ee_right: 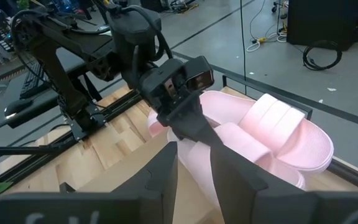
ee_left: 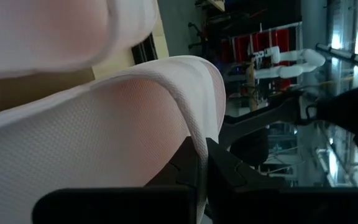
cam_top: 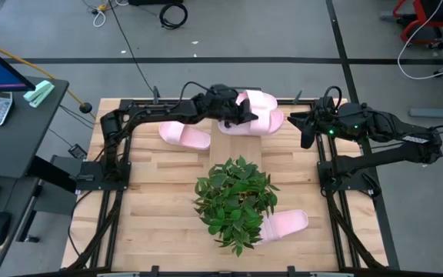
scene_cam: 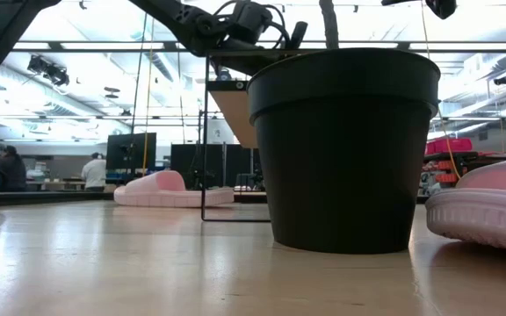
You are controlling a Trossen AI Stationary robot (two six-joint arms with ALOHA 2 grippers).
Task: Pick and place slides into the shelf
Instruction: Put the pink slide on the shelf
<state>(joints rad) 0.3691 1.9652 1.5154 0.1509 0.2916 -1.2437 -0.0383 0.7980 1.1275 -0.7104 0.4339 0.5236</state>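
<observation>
Two pale pink slides lie side by side over the far end of the light-wood shelf (cam_top: pixel 233 146): the far slide (cam_top: pixel 258 99) and the nearer slide (cam_top: pixel 261 123). My left gripper (cam_top: pixel 243 117) reaches in from the table's left and is shut on the nearer slide (ee_right: pixel 229 149). My right gripper (cam_top: pixel 306 135) hovers open and empty to the right of the shelf, facing both slides. A third slide (cam_top: pixel 184 135) rests sole-down on the table left of the shelf. A fourth slide (cam_top: pixel 284 225) rests sole-down near the table's front, beside the plant. My left gripper pinches a thin pink edge of the nearer slide (ee_left: pixel 199 140) between its two fingers, at the strap's left side. The fingers (ee_right: pixel 199 127) come slanting down from the table's left. Whether the slide rests on the shelf or is lifted, I cannot tell.
A leafy plant (cam_top: pixel 235 201) in a black pot (scene_cam: pixel 345 149) stands mid-table in front of the shelf and blocks much of the low view. Black frame rails (cam_top: pixel 325 181) run along the table's sides. A dark desk (cam_top: pixel 14 131) stands off the table's left.
</observation>
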